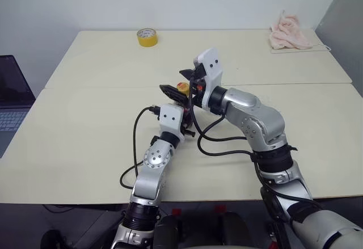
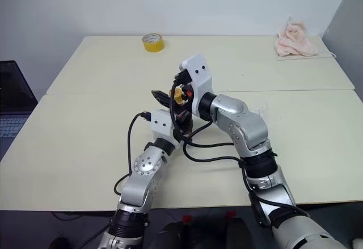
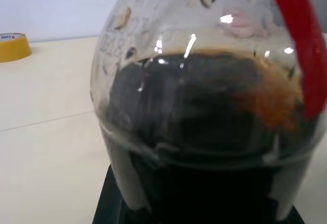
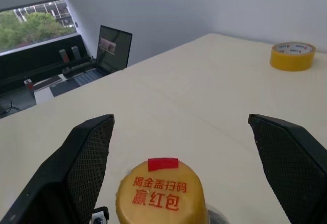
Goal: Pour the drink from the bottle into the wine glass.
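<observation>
The bottle (image 3: 204,122), near mid-table, is being held clamped in the left gripper (image 1: 180,125) while the right gripper (image 4: 179,168) is being poised, jaws wide apart, around the yellow cap (image 4: 162,193); centring before closing and twisting is advised.

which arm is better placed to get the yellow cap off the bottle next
The right. Its gripper has its jaws open on either side of the yellow cap, while the left gripper is shut on the bottle, keeping it upright.
</observation>
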Robot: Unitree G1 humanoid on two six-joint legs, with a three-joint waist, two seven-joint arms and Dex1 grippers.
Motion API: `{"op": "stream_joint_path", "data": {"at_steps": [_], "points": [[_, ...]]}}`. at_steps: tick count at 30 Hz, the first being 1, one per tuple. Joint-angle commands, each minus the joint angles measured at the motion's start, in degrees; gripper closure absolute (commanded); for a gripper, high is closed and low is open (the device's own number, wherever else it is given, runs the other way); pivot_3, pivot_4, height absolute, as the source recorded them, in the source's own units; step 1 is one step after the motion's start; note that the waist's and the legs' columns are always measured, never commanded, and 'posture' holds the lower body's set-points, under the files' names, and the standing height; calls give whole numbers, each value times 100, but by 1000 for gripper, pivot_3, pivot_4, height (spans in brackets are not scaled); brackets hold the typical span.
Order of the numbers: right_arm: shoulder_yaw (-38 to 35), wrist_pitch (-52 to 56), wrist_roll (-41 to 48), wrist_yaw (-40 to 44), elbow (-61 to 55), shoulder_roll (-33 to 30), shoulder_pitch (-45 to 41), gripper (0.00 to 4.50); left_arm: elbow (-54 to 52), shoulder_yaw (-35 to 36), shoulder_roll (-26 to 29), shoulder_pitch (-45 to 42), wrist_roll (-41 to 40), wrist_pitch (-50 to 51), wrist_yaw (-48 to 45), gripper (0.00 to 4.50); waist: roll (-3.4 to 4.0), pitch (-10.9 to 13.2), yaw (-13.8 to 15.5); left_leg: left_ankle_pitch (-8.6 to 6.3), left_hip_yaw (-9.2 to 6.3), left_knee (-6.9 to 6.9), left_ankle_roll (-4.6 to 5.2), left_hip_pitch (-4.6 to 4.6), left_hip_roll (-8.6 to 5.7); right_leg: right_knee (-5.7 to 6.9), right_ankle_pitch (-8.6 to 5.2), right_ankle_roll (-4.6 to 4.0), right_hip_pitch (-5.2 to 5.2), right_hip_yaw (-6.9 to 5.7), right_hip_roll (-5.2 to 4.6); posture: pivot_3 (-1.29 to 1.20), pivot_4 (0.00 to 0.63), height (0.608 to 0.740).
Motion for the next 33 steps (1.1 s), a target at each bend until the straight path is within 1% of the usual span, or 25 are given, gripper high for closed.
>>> {"op": "stream_joint_path", "data": {"at_steps": [1,8,17,21,28,33], "points": [[-74,-171,-50,-8,-70,50,-168,0,-234,10,-19,-28,-4,-226,31,3476,0,0,-2,0,0,0,0,-1,0,1,0,0,-2,0,0,0,150,740],[-276,-131,-37,-82,67,55,-209,0,-185,14,-21,-56,-16,-263,61,3476,0,0,-19,1,2,0,-1,-8,0,5,0,-1,-14,2,0,0,150,740],[-352,-91,-52,-91,10,-63,-130,0,-177,19,-18,-74,-21,-266,59,3476,0,0,-31,1,2,0,-2,-12,1,6,1,-1,-18,2,0,0,150,740],[-428,-11,-21,-129,-133,-166,9,0,-183,27,-15,-69,-18,-267,69,3497,0,0,-31,1,3,0,-2,-12,1,6,1,-1,-18,2,0,0,150,740],[-424,206,18,-93,-616,-512,532,0,-133,35,-19,-94,-15,-283,82,3512,1,0,-30,1,3,-1,-2,-13,0,6,1,-1,-19,3,0,0,150,740],[-514,333,92,-104,-819,-645,685,0,-100,25,-9,-104,-29,-314,76,3521,0,-1,-47,1,6,-2,-2,-14,1,8,1,-1,-23,5,0,0,150,740]]}}
